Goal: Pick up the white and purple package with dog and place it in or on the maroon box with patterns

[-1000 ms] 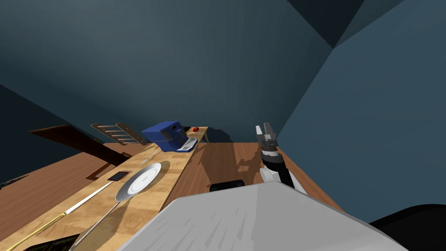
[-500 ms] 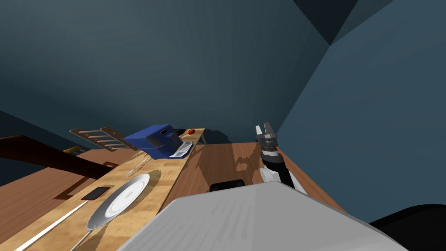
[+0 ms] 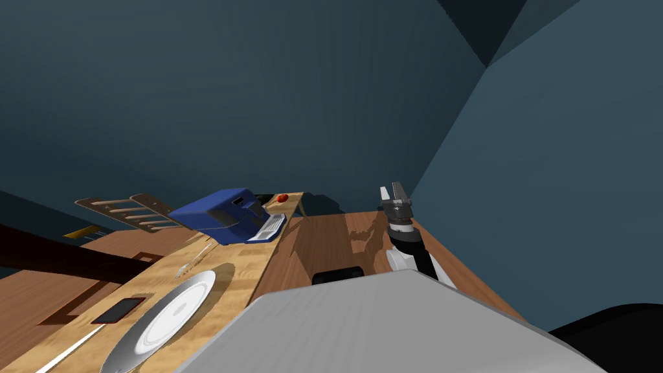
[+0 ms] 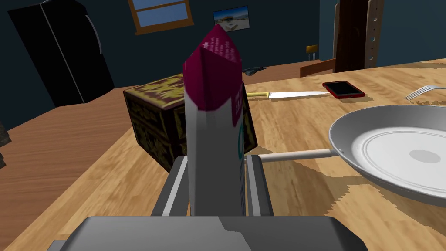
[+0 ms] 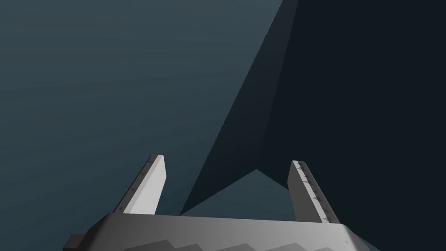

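In the left wrist view my left gripper (image 4: 216, 167) is shut on a tall white package with a purple top (image 4: 215, 130), its fingers pressing the package's two sides. The package stands upright above the wooden table (image 4: 300, 191). Just behind it on the table sits a dark maroon box with yellow patterns (image 4: 152, 117), partly hidden by the package. In the head view my right gripper (image 3: 394, 192) is held up to the right of the table; its fingers are open and hold nothing.
A grey pan (image 4: 392, 148) with a long handle lies beside the box, with a knife (image 4: 292, 93), a red phone (image 4: 343, 89) and a fork (image 4: 424, 91) beyond it. A blue machine (image 3: 223, 214) and a red fruit (image 3: 282, 197) sit at the table's far end.
The whole head view has shifted: I have turned or moved, so the table and its things slide toward the lower left. The right arm stays as it was.
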Robot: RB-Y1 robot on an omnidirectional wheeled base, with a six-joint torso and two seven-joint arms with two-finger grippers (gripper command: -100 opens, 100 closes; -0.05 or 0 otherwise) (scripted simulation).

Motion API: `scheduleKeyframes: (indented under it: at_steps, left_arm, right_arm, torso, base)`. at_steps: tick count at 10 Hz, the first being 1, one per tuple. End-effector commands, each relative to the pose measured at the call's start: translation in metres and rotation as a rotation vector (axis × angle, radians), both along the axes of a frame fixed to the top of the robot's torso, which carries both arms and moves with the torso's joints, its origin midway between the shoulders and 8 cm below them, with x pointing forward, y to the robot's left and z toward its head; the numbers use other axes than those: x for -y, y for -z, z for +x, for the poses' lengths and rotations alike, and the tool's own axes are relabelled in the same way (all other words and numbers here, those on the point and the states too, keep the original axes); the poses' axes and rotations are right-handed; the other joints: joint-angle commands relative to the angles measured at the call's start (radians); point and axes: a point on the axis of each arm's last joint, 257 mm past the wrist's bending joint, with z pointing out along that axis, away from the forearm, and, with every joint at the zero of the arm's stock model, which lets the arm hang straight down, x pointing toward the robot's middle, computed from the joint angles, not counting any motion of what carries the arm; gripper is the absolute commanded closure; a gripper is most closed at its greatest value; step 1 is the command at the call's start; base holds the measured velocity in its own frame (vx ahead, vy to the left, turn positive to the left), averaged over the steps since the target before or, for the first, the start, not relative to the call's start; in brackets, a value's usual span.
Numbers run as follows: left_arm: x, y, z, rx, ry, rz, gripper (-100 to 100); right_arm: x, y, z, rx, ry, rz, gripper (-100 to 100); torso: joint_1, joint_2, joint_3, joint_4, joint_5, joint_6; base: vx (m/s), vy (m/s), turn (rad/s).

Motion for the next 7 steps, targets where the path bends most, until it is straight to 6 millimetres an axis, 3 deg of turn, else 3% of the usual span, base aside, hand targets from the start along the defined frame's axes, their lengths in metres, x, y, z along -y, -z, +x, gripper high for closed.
scheduleKeyframes:
  at_steps: [1, 3, 5, 7]
  left_arm:
    - [-0.013, -0.006, -0.002, 0.004, 0.000, -0.005, 100]
    - [-0.032, -0.018, -0.009, 0.018, 0.001, -0.006, 100]
    - [-0.032, -0.018, -0.009, 0.018, 0.001, -0.006, 100]
    - [-0.060, -0.039, -0.018, 0.037, 0.003, -0.004, 100]
  right_arm:
    - [0.000, 0.000, 0.000, 0.000, 0.000, 0.000, 0]
    - [0.000, 0.000, 0.000, 0.000, 0.000, 0.000, 0]
    - [0.000, 0.000, 0.000, 0.000, 0.000, 0.000, 0]
    - [0.000, 0.000, 0.000, 0.000, 0.000, 0.000, 0]
  torso:
    - [0.000, 0.000, 0.000, 0.000, 0.000, 0.000]
    - [-0.001, 0.002, 0.001, 0.000, -0.002, 0.000]
    - [-0.001, 0.004, 0.002, 0.000, -0.001, -0.001]
    - [-0.003, 0.005, 0.003, 0.000, -0.003, -0.001]
  base:
    - [0.031, 0.074, -0.037]
    - [0.031, 0.105, -0.063]
    - [0.001, 0.071, -0.014]
    - [-0.004, 0.107, -0.046]
